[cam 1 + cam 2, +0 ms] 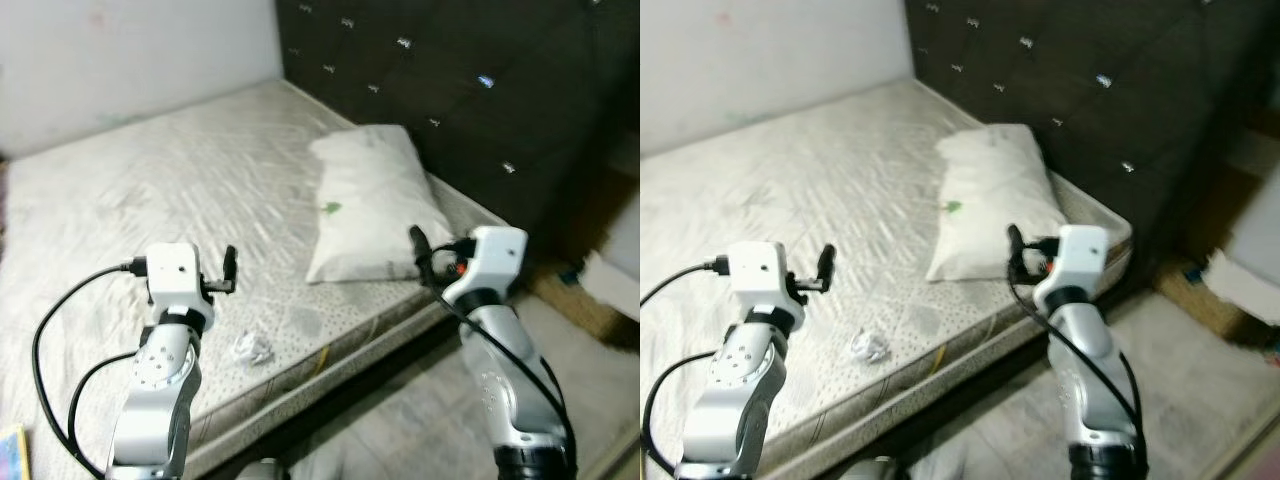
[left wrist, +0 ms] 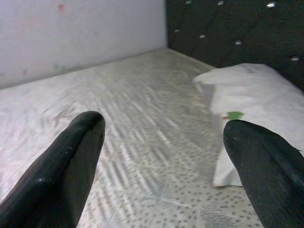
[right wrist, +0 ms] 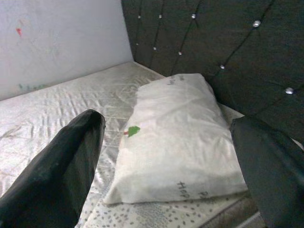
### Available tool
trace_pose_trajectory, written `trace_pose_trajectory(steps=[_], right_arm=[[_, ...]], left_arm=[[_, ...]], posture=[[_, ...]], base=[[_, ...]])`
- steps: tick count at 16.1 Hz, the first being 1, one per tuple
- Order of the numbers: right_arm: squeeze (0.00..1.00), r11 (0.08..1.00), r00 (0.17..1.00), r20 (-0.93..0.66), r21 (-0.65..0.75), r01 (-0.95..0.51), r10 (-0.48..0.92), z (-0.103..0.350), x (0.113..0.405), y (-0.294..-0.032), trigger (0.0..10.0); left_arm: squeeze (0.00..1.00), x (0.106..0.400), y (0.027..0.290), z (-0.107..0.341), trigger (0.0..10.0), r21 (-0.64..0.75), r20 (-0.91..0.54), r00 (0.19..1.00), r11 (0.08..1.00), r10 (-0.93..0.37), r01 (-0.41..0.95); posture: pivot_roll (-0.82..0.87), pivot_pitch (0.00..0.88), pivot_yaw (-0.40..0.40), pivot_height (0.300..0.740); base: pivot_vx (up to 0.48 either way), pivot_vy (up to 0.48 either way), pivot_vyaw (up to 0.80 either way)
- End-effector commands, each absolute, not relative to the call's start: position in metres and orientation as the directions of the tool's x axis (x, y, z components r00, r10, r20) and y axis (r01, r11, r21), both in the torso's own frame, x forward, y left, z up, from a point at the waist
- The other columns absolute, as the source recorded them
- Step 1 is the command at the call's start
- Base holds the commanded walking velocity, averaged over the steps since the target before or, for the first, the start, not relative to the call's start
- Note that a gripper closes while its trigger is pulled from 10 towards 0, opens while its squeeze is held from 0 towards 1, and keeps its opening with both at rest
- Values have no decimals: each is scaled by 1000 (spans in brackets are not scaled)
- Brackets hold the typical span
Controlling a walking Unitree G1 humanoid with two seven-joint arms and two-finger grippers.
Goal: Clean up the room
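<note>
A bare patterned mattress (image 1: 180, 180) fills the scene, with a white pillow (image 1: 372, 205) lying against the dark tufted headboard (image 1: 450, 90). A crumpled white paper ball (image 1: 252, 348) rests on the mattress near its front edge. My left gripper (image 2: 164, 156) is held above the mattress, just left of and above the paper ball, open with nothing between its fingers. My right gripper (image 3: 171, 156) hovers at the mattress's front right corner, pointing at the pillow (image 3: 175, 123), open and empty.
A white wall (image 1: 130, 60) backs the bed on the far side. Grey floor (image 1: 400, 420) runs along the mattress's near edge. A brown box and white items (image 1: 600, 290) sit on the floor at the right. A colourful object (image 1: 12, 455) lies at the lower left.
</note>
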State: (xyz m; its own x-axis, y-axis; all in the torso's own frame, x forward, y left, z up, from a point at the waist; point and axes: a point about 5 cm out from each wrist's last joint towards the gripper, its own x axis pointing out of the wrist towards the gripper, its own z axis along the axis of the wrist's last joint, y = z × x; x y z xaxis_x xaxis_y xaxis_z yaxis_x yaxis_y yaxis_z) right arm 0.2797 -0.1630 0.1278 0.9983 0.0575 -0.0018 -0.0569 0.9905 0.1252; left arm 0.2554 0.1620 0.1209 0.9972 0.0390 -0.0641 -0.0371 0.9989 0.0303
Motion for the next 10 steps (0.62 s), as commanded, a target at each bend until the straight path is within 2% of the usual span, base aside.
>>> trace_pose_trajectory(steps=[1,3,4,5,6,7,10], right_arm=[[1000,984,996,5,158,-84,84,129,281,-154,10000],[1000,984,996,2,158,-83,84,128,281,-153,10000],[1000,987,996,1,135,-92,92,128,281,-152,10000],[1000,989,995,-1,111,-101,102,128,281,-151,10000],[1000,989,994,2,99,-110,110,129,281,-149,10000],[0,988,994,4,103,-113,113,129,281,-148,10000],[0,988,993,1,107,-115,116,128,282,-148,10000]], left_arm=[[1000,254,171,122,10000,49,-57,996,996,72,-69],[1000,254,173,122,10000,50,-60,995,995,86,-83],[1000,255,174,121,10000,77,-68,992,992,108,-103],[549,255,174,120,10000,84,-71,992,992,105,-99],[0,255,173,120,10000,89,-72,992,991,103,-96],[0,255,171,120,10000,80,-72,994,994,83,-78],[0,257,169,121,10000,81,-66,995,994,75,-70]], posture=[[3,0,33,740],[3,0,33,740],[4,0,32,740],[3,0,31,740],[3,0,31,740],[2,0,31,740],[11,0,23,740]], base=[[0,0,0],[0,0,0],[0,0,675],[0,0,688],[0,0,688],[0,0,688],[0,0,688]])
